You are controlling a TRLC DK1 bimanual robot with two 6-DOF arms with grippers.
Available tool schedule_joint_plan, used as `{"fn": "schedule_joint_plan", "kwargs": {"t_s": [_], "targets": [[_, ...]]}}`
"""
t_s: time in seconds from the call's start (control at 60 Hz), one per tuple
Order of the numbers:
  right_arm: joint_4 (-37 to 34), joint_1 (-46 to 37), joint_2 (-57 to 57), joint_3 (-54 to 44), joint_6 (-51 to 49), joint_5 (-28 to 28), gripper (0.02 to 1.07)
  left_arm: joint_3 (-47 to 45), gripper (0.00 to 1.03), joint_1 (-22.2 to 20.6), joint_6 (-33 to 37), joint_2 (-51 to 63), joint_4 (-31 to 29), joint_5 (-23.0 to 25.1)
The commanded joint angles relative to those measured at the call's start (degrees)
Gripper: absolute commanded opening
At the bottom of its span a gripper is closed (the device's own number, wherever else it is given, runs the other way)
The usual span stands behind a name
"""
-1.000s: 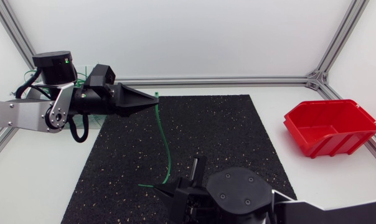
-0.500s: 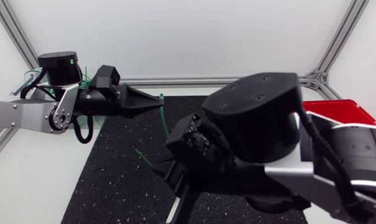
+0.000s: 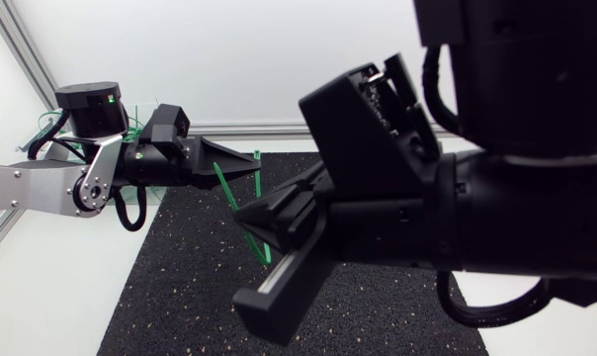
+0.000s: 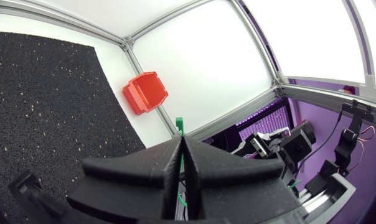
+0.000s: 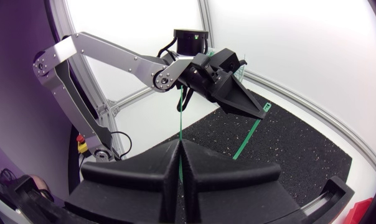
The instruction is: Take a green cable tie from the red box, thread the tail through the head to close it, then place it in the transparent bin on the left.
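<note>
Now we pinch the tie [image 5: 248, 137] at both ends: left gripper [image 4: 180, 138] on head [image 4: 178, 122], right gripper [image 5: 179, 144] on tail [image 5: 180, 124]; tail aims beside head.

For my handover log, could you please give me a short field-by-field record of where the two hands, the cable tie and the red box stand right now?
Left hand: shut on the head end of the green cable tie; the head pokes out past its fingertips.
Right hand: shut on the tail part, held above the black mat; the tail tip juts past its fingertips.
Tie state: bowed between the two hands, tail not yet through the head.
Red box: on the white table beyond the mat, apart from both hands.
</note>
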Motion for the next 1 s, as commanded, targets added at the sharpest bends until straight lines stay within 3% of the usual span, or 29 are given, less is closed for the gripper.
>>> {"fn": "schedule_joint_plan", "kwargs": {"t_s": [0.0,0.25,0.333,0.517,0.7,0.8,0.983], "targets": [[-1.52,0.28,1.09,2.08,4.28,0.11,0.07,-2.06,0.04,-0.54,0.58,-1.7,0.53,-0.03],[-10.23,-0.95,6.1,6.12,17.9,-6.39,0.07,-5.84,0.04,-1.86,5.76,-5.74,1.5,-2.58],[-11.19,-2.36,6.72,7.71,19.22,-7.71,0.07,-7.16,0.04,-2.56,7.35,-7.58,1.94,-3.64],[-9.7,-4.29,4.69,9.29,31.7,-18.08,0.07,-9.71,0.04,-3.88,7.7,-13.74,2.11,-6.1],[-11.19,-7.72,5.05,13.07,36.71,-20.45,0.07,-11.47,0.04,-5.2,7.08,-18.04,1.94,-8.03],[-16.29,-10.71,7.07,16.32,39.61,-28.89,0.07,-12.08,0.04,-5.72,6.64,-20.59,1.58,-8.82],[-19.1,-12.9,8.39,20.36,42.95,-35.22,0.08,-13.67,0.04,-7.57,6.55,-24.81,1.41,-11.55]]}}
